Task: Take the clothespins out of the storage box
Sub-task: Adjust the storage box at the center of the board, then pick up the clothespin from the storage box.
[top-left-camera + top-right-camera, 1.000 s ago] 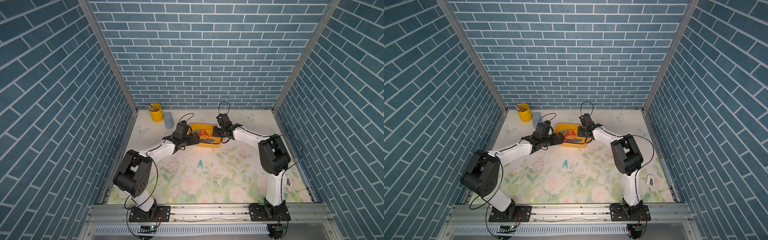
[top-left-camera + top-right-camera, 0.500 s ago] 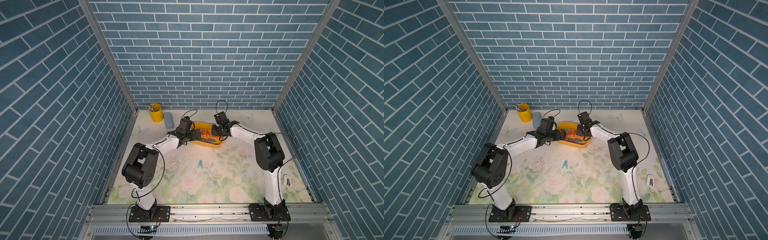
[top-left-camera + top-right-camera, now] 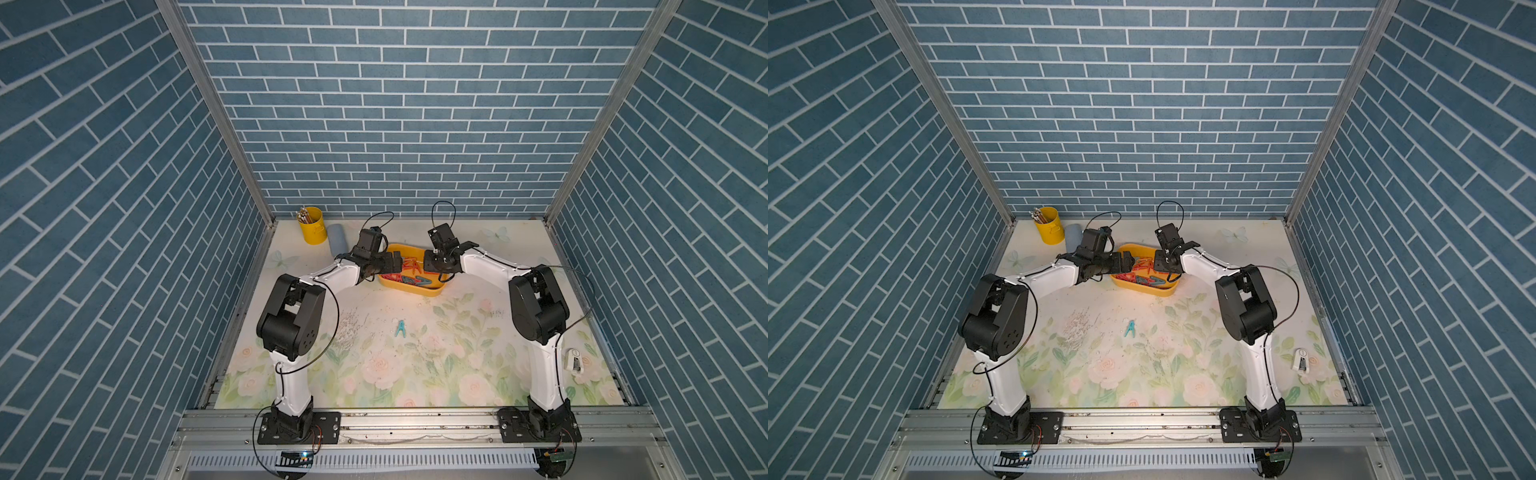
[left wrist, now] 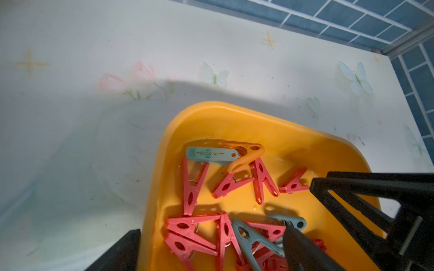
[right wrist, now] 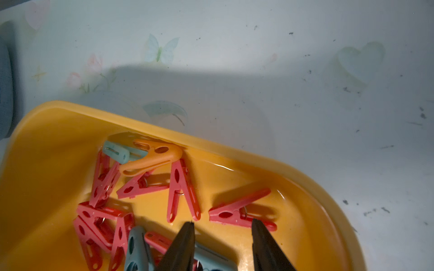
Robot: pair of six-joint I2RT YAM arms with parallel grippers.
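The left gripper (image 3: pixel 394 263) has moved farther back beside the clothespins (image 5: pixel 182 190); they lie heaped in the yellow box (image 3: pixel 415 289) near the table's (image 3: pixel 457 374) back edge; that gripper gapes across the box's end wall, likely steadying it; the right gripper (image 5: pixel 222 221), half spread and empty, is poised over a red one.

the left arm (image 3: pixel 336 276) and the right arm (image 3: pixel 486 266) reach forward, bent at the elbow, with forearms angling inward toward each other. the left gripper (image 3: pixel 395 264) slants down with its jaws spread wide. the right gripper (image 5: pixel 223 221) tilts downward, jaws parted partway, nothing between them.
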